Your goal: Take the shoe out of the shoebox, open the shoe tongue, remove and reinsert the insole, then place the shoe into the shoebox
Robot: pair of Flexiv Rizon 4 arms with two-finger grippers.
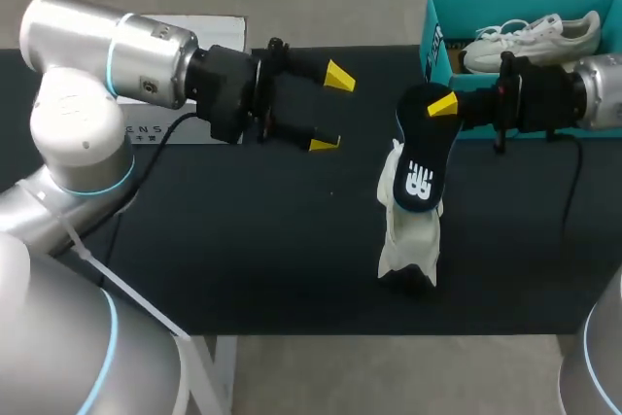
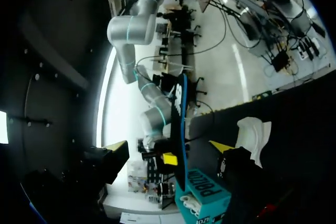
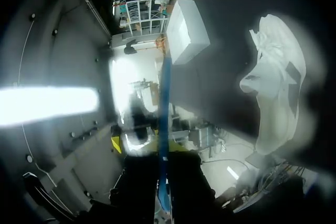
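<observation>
**Insole held over the counter, left pincer open beside it**

The left pincer (image 1: 331, 111) hangs above the dark counter (image 1: 243, 240) with its two yellow-tipped fingers spread wide and nothing between them. A white box (image 1: 209, 28) sits behind that arm's wrist. In the left wrist view, the insole stands edge-on ahead of this pincer, in line with the gap between its fingers and well apart from them.

The dark insole (image 1: 418, 167), with a white mark on its face, is clamped at one end by the right pincer (image 1: 442, 106). In the right wrist view its thin edge runs straight out from between the closed fingers. The insole sticks out level from that pincer, and its free end is over the white shoe (image 1: 408, 240). Whether the two touch cannot be told. The shoe rests on the counter below and just ahead of the right pincer.

Behind the right pincer stands the teal shoebox (image 1: 437, 36), open, with a second white shoe (image 1: 530, 38) lying inside.
</observation>
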